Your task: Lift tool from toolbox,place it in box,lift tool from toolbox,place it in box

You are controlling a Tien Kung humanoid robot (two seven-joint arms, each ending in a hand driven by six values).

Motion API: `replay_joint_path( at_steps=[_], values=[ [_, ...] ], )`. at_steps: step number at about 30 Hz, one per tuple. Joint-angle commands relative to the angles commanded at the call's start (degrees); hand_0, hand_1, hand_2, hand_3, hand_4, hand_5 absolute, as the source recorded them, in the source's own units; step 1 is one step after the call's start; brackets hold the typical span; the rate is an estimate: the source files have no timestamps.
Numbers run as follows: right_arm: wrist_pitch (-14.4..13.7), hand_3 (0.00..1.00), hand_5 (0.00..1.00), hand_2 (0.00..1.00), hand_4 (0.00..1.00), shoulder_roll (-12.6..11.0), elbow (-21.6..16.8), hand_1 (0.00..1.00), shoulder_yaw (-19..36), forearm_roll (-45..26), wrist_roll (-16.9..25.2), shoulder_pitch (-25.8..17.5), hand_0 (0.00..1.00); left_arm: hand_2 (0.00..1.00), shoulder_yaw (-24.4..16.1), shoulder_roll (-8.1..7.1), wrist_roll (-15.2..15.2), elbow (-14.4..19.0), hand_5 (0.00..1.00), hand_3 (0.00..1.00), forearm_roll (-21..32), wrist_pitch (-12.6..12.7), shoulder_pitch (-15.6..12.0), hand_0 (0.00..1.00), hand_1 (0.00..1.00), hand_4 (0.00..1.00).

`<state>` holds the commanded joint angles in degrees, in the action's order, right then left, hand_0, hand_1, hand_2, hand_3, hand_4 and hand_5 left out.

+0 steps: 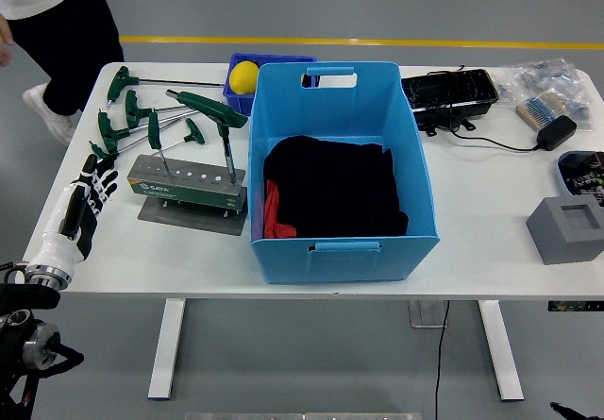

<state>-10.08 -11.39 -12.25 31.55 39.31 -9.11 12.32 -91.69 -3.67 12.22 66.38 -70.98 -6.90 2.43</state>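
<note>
Fingers spread and empty, my left hand (87, 198) rests just left of the tool stand (187, 189), whose two upright T-handle wrenches (219, 118) I judge ready for the blue box (340, 170)

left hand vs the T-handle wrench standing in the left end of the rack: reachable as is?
Probably yes. The left hand rests open on the table's left edge, just left of the rack. The T-handle wrench stands upright at the rack's near-left end, and bare table lies between. The loose wrenches lie farther back, off the path.
</note>
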Motion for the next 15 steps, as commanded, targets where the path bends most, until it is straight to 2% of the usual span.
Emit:
replay_joint_path(
  at_steps=[6, 15],
  values=[
    [-0.38, 0.541, 0.661, 0.669, 0.776, 0.01, 0.14, 0.592, -1.08, -2.04, 0.54, -0.03, 0.614, 0.998, 0.11, -0.48, 0.09, 0.17, 0.998, 0.881, -0.1, -0.05, 0.35, 0.949, 0.976, 0.929],
    [-0.26, 0.541, 0.662, 0.668, 0.776, 0.15, 0.21, 0.593, -1.34, -2.69, 0.59, -0.53, 0.614, 0.998, -0.11, -0.15, -0.02, 0.32, 0.998, 0.882, -0.22, -0.1, 0.03, 0.951, 0.976, 0.931]
  ],
)
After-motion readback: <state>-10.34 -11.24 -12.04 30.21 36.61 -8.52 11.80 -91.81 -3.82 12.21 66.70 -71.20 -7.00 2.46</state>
